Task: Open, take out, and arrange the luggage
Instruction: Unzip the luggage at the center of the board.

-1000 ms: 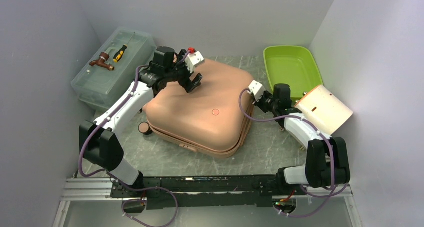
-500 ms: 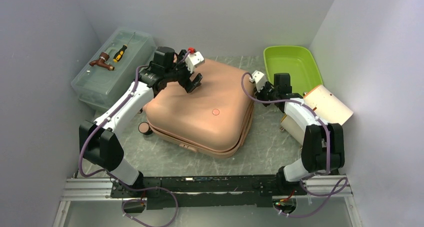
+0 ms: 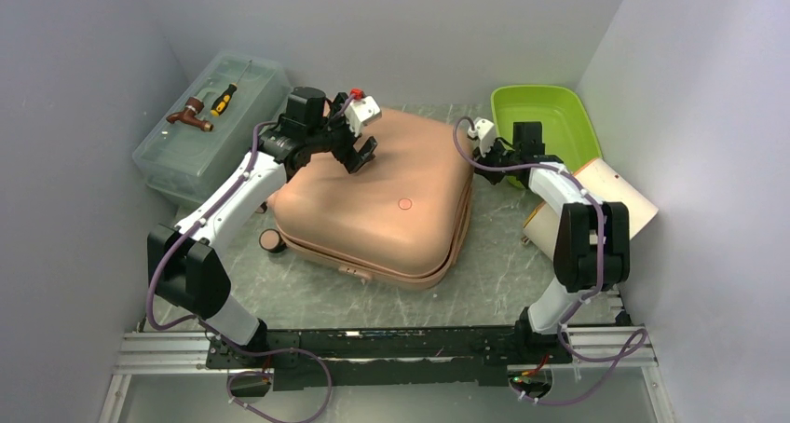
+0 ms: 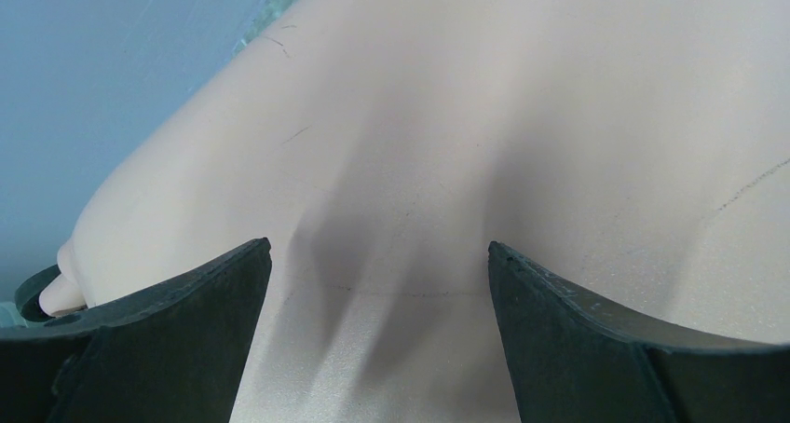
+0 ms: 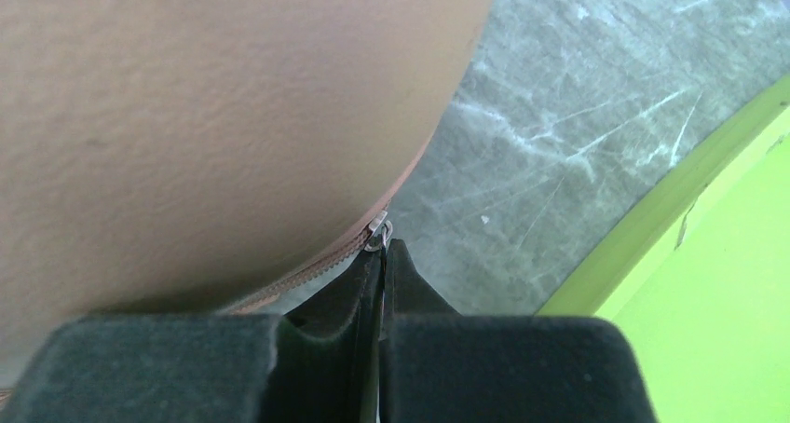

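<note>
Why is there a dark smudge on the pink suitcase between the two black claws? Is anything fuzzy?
Left wrist view: that smudge is the soft shadow of the left gripper on the luggage. Right wrist view: the zipper pull and the table scratches look sharp, not fuzzy.

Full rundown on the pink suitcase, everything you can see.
The luggage is a salmon-pink hard shell with rounded corners and a matte, faintly scuffed surface, lying flat on the table, lid side up. A zip seam runs round its edge; a dark wheel shows at the near-left corner. The right gripper is shut on the zipper pull at the far-right corner. The left gripper stands open over the far-left lid; contact is unclear.
</note>
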{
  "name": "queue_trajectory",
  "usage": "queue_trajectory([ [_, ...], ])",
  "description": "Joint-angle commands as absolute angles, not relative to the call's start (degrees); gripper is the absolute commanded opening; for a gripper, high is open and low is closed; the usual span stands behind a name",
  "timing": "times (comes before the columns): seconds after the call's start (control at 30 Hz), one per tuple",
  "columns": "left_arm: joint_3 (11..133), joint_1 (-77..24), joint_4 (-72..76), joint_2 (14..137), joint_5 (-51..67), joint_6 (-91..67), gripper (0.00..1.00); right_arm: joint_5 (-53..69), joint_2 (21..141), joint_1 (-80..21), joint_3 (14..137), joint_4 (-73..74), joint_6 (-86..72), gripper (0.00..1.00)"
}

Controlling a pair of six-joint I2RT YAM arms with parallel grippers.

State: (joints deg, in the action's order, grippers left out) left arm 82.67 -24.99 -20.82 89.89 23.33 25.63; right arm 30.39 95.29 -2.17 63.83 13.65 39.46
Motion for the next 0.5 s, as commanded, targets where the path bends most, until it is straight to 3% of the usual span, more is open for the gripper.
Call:
queue_trajectory([
  [0.0, 81.3, -25.2, -25.3, 89.4, 24.0, 25.5, 0.93, 32.2, 98.3, -1.8, 70.1, 3.3, 40.1, 0.0],
  [0.2, 86.8, -23.7, -23.0, 90.8, 18.4, 20.0, 0.93, 33.9, 98.1, -1.7, 69.5, 2.8, 38.7, 0.0],
  [0.47, 104.9, -20.8, -20.5, 103.1, -9.6, 7.9, 0.98, 35.8, 96.5, -0.3, 66.5, 0.3, 34.7, 0.0],
])
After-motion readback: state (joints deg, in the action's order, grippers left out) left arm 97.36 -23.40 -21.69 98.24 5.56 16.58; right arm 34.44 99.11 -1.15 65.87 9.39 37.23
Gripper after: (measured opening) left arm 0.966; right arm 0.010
